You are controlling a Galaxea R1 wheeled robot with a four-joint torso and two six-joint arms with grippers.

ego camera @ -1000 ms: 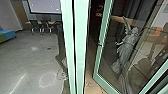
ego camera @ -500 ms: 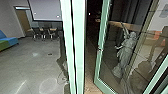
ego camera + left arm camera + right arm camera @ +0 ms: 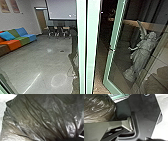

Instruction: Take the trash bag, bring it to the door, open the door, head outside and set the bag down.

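The trash bag point(image 3: 37, 116) is dark, shiny and wrinkled, close to the camera in the left wrist view. Its folds draw together at my left gripper point(image 3: 71, 139), a dark shape that holds the gathered plastic. The same bag point(image 3: 97, 107) shows beside the robot's dark plate and jointed bar in the right wrist view. In the head view a glass door point(image 3: 113, 47) with a pale green frame stands at an angle, a dark gap between it and the upright posts point(image 3: 91, 47).
A pale winged statue point(image 3: 143, 56) appears through the door glass. Left of the posts lies a grey floor point(image 3: 37, 57), with a colourful sofa point(image 3: 18, 40), several chairs point(image 3: 58, 32) and a screen point(image 3: 61, 9) beyond it.
The whole head view has shifted: posts, door and statue now lie farther right, and more of the sofa shows at the left. The camera has turned left.
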